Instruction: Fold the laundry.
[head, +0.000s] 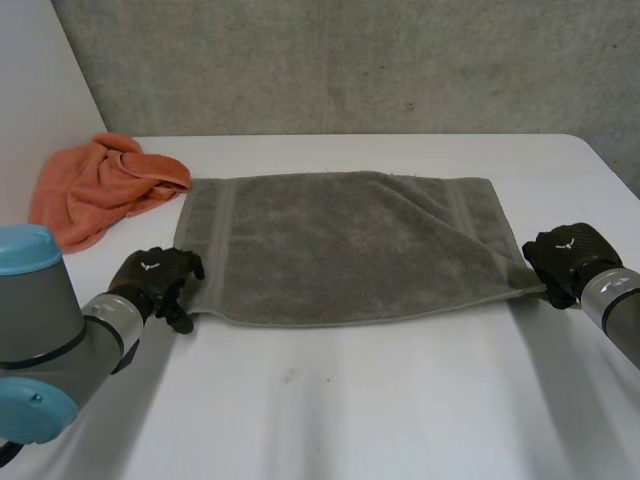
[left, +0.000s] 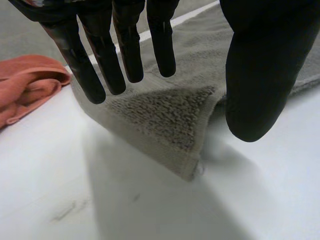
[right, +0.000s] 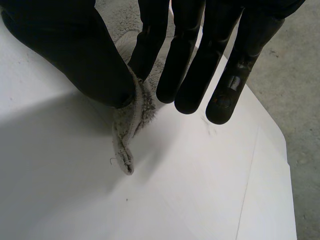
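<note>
**Desk:** What do we have on the table (head: 330, 410)?

**Photo:** We see a grey towel (head: 345, 250) spread flat across the middle of the white table, one long edge facing the robot. An orange cloth (head: 95, 190) lies bunched at the far left, just beside the towel's far left corner.

**Desk:** And the hands?

**Photo:** The left hand (head: 155, 280) sits at the towel's near left corner. In its wrist view we see the fingers (left: 125, 55) straight and spread, with the thumb (left: 260, 75) well apart from them. The corner (left: 170, 135) under them stands raised off the table and casts a shadow. We cannot tell whether the hand touches the towel there.

**Desk:** The right?

**Photo:** The right hand (head: 565, 258) is at the near right corner. In its wrist view we see that corner (right: 127, 140) pinched between the thumb (right: 85, 55) and the nearest finger (right: 150, 45), its tip hanging down toward the table. The other fingers are straight. In the head view we see a diagonal crease running across the towel's right end from the pinched corner.
</note>
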